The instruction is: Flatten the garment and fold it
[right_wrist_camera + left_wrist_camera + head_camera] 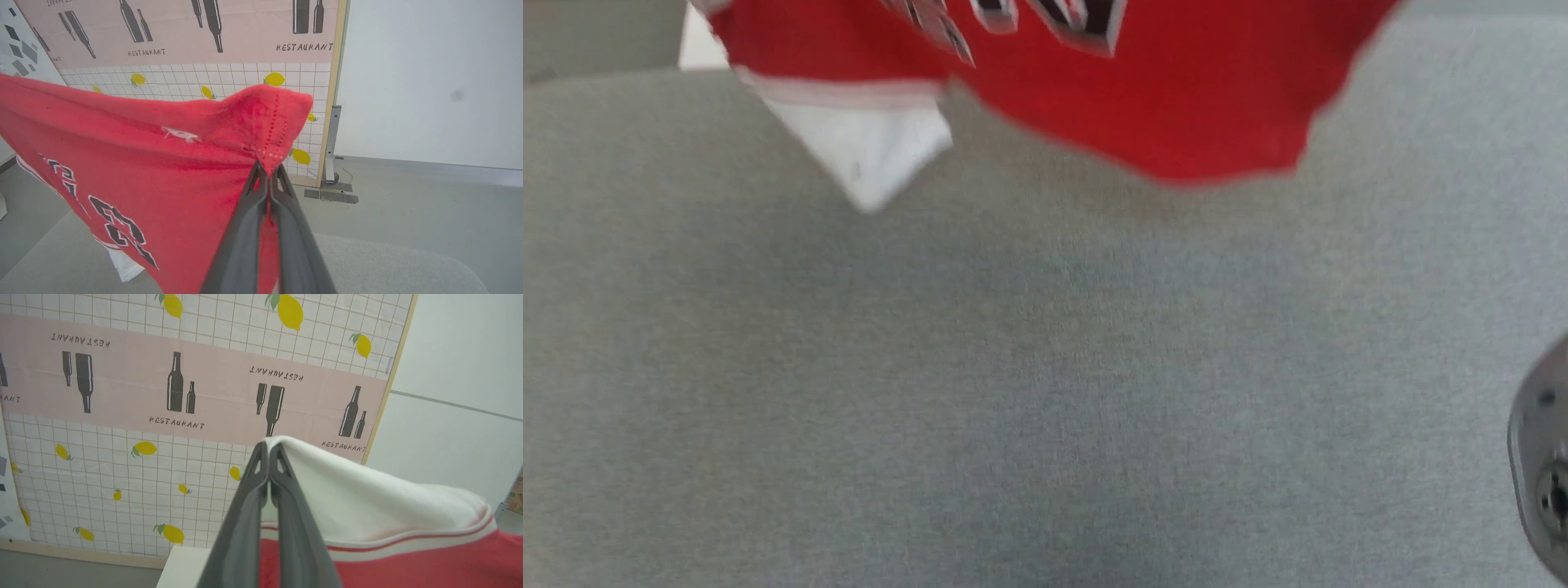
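Wrist views: the garment's (388,506) white sleeve is pinched by the left gripper (267,447), its red corner by the right gripper (269,169), before a lemon-printed screen (163,465).

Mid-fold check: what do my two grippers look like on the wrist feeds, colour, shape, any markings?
The left gripper has two long, matte dark grey fingers tapering to narrow tips, each with a small triangular cut-out near the tip. The right gripper looks the same. Both look plain and unmarked. A rounded silver-grey part with a screw shows at the head view's right edge.
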{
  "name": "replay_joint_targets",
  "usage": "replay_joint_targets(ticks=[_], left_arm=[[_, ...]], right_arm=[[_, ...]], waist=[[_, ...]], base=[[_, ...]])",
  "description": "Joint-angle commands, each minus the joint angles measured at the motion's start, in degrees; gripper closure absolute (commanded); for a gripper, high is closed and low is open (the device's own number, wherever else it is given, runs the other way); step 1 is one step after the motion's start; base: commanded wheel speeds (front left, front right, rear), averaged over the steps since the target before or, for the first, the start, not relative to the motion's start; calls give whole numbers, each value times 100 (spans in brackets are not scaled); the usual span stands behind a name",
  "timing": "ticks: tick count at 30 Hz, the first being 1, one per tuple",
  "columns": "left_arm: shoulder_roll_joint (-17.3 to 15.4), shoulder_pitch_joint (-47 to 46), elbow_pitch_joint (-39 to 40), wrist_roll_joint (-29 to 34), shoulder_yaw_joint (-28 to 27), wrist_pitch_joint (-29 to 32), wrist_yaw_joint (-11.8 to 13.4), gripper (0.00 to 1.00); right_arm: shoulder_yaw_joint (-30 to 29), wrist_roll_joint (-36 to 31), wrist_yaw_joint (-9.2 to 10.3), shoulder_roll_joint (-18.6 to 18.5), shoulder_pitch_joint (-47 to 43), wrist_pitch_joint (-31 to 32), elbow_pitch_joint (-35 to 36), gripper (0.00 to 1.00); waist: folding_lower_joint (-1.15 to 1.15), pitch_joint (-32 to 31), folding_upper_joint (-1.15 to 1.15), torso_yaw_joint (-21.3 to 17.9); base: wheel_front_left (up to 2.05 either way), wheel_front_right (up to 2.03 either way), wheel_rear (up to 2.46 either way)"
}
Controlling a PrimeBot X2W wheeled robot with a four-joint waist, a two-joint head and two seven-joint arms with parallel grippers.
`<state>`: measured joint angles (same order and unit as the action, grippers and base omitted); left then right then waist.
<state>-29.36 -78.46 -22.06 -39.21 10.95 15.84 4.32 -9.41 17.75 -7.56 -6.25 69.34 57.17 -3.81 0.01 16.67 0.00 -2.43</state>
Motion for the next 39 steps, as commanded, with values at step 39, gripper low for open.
replay_joint_targets(ticks=[39], left_arm=[[631,1849,-933,-432,-62,-3075,-1171,100]], right_arm=[[403,568,8,171,-1620,-3511,-1358,100]], waist=[[-1,895,0,747]], base=[[0,0,0]])
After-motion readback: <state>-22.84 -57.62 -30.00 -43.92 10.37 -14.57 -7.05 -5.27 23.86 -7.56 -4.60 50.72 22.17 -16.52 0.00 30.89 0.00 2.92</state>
